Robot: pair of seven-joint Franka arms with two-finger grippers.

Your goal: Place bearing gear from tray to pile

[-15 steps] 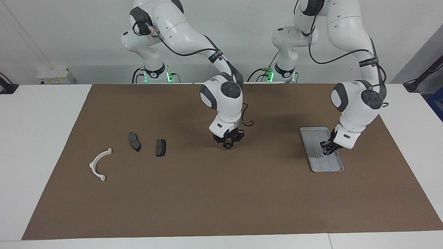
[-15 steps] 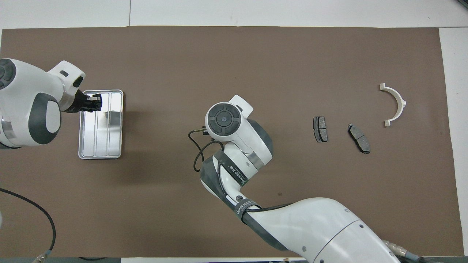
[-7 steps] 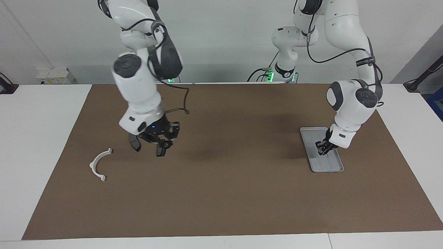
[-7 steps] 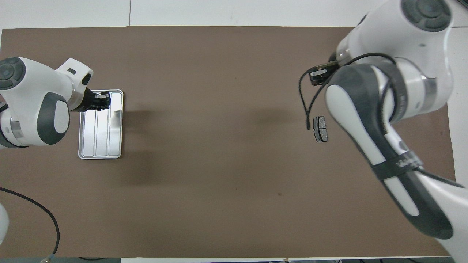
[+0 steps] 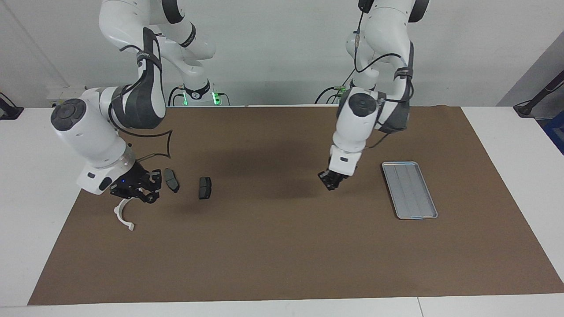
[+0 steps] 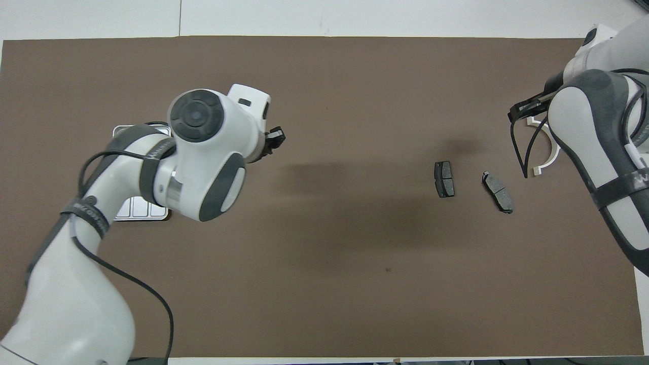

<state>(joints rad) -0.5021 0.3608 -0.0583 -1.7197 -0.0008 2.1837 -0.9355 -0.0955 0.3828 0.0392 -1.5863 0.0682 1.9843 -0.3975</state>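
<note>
the left claw (image 5: 331, 185), fingertips a little apart, has left the tray (image 5: 410, 189); the right claw (image 5: 132, 190), grip unclear, has swung over the white bracket (image 5: 123, 215) beside two dark pads (image 5: 205, 188).

one tray (image 5: 410, 189), two dark brake-pad pieces (image 5: 205, 188), one white half-ring bracket (image 5: 122, 216), one brown mat (image 5: 282, 246)

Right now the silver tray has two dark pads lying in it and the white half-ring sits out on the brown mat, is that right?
Not quite. The tray has nothing in it; the facing view shows only its bare ridges. The two dark pads lie on the brown mat, toward the right arm's end of the table, beside the white half-ring, which is indeed on the mat.
</note>
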